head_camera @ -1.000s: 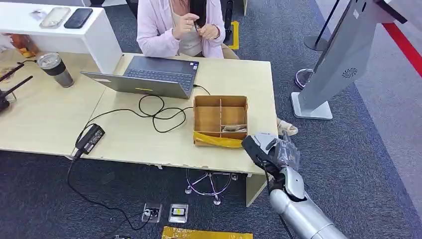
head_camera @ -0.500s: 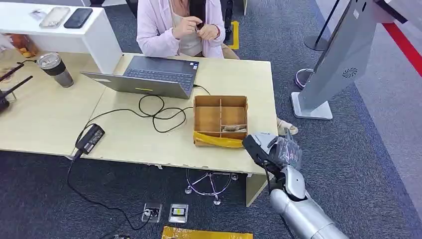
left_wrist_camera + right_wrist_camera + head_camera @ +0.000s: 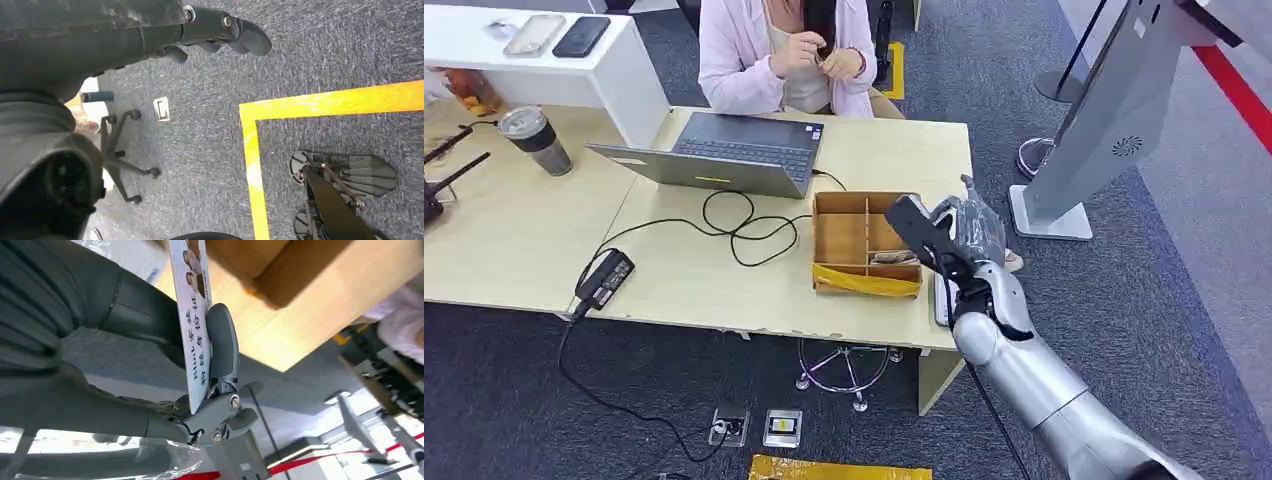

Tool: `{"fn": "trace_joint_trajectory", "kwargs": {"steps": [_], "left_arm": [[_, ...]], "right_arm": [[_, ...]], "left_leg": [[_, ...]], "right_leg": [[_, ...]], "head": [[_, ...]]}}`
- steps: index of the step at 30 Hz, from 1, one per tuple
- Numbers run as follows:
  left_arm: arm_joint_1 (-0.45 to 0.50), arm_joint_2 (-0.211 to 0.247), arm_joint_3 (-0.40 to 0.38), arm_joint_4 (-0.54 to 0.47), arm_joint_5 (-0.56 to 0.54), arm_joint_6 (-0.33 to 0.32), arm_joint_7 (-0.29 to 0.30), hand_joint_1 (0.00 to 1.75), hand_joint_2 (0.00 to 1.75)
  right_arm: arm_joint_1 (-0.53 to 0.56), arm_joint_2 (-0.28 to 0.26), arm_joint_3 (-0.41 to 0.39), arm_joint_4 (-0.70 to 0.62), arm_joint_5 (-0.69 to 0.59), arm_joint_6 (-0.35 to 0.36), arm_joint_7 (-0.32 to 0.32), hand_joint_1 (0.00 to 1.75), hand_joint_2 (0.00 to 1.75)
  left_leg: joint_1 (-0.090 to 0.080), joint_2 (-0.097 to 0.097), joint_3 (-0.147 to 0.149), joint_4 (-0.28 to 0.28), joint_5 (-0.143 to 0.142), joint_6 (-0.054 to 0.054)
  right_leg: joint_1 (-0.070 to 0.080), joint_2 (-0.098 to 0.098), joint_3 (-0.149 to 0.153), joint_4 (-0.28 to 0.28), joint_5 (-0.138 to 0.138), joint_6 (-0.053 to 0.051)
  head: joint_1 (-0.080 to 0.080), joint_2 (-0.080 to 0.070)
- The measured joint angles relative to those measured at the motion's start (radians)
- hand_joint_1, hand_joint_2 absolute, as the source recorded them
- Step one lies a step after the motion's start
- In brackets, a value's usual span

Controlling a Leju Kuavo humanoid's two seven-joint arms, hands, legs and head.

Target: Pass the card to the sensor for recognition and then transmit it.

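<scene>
My right hand point(image 3: 951, 240), wrapped in clear plastic, hangs over the right side of the brown divided box point(image 3: 867, 240) on the desk. In the right wrist view the thumb point(image 3: 221, 342) and fingers pinch a white printed card point(image 3: 192, 315), held edge-on above the desk. A flat white sensor pad point(image 3: 943, 300) lies on the desk near its front right corner, just below the hand. My left hand point(image 3: 220, 27) hangs beside my body over the carpet, holding nothing, its fingers loosely curved.
A person point(image 3: 784, 50) sits behind the open laptop point(image 3: 724, 150). Cables and a power brick point(image 3: 606, 278) lie on the desk point(image 3: 544, 240). A grey kiosk point(image 3: 1104, 120) stands to the right. A chair base point(image 3: 122, 150) and yellow floor tape point(image 3: 320, 102) are below.
My right hand has risen from the desk's front right corner and moved left and away, up to the box's right side. The white pad it covered is now visible.
</scene>
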Motion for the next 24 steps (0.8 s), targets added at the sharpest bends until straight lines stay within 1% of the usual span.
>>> {"fn": "trace_joint_trajectory", "kwargs": {"steps": [4,9,12,16,24], "left_arm": [[0.000,0.002,-0.005,0.000,-0.004,-0.002,-0.002,0.00,0.00],[-0.002,0.003,-0.018,0.000,-0.007,-0.005,-0.010,0.00,0.00],[-0.002,0.003,-0.019,0.000,-0.007,-0.005,-0.011,0.00,0.00],[-0.003,0.003,-0.035,0.000,-0.007,-0.005,-0.007,0.00,0.00],[-0.003,0.005,-0.043,0.000,-0.001,-0.006,0.003,0.00,0.00]], "right_arm": [[-0.041,0.035,-0.002,-0.005,-0.048,0.034,-0.007,1.75,1.75],[-0.077,0.073,-0.002,-0.004,-0.062,0.040,-0.006,1.75,1.75],[-0.078,0.081,-0.002,-0.002,-0.068,0.036,-0.014,1.75,1.75],[-0.085,0.100,-0.002,0.013,-0.118,0.032,-0.022,1.75,1.75],[-0.085,0.101,-0.002,0.037,-0.172,0.030,-0.024,1.75,1.75]], "left_leg": [[0.000,0.001,0.000,0.000,0.000,0.000],[0.000,0.001,0.000,0.000,0.000,0.000],[0.000,0.001,0.000,0.000,0.000,0.000],[0.000,0.002,0.000,0.000,0.000,0.000],[0.000,0.001,0.000,0.000,0.000,0.000]], "right_leg": [[0.000,-0.001,0.000,0.000,0.000,0.000],[0.000,0.000,0.000,0.000,0.000,0.000],[0.000,0.000,-0.001,0.000,0.000,0.000],[0.000,0.001,-0.001,0.000,0.000,0.000],[0.000,0.000,-0.001,0.000,0.000,0.000]], "head": [[0.000,0.000],[0.000,0.000],[0.000,0.000],[0.000,0.000],[0.000,0.000]]}}
